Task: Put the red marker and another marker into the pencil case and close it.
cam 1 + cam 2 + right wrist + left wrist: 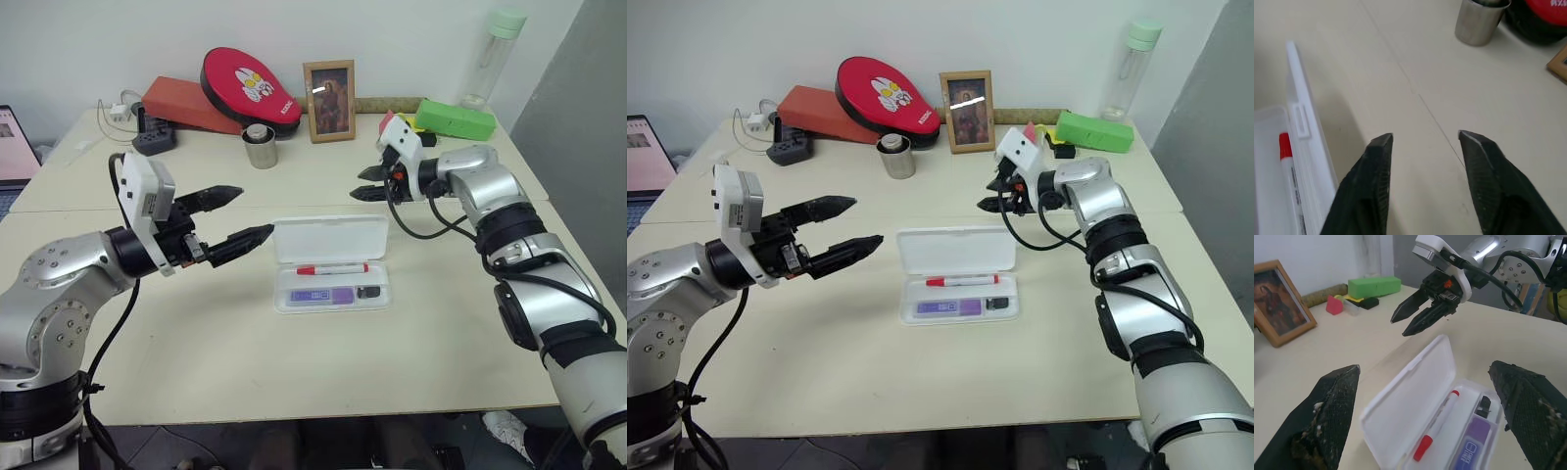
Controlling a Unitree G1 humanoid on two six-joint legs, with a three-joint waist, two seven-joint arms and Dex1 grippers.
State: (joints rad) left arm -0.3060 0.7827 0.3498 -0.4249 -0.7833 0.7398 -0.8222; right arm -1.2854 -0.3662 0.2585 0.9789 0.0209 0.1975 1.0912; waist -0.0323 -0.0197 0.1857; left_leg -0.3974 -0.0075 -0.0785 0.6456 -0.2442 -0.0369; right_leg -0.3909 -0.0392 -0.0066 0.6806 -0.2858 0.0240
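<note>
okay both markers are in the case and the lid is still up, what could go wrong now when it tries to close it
The lid stands upright behind the tray; a push from the right claw could slide the light pencil case instead of folding it. The red marker lies near the hinge and may jam the lid. The left claw, wide open, isn't steadying anything.

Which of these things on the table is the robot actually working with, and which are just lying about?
Part of the job:
- pencil case, lid open
- red marker, inside the case
- purple highlighter, inside the case

Just lying about:
- steel cup
- framed picture
- red paddle case
- green box
- clear bottle
- power strip
</note>
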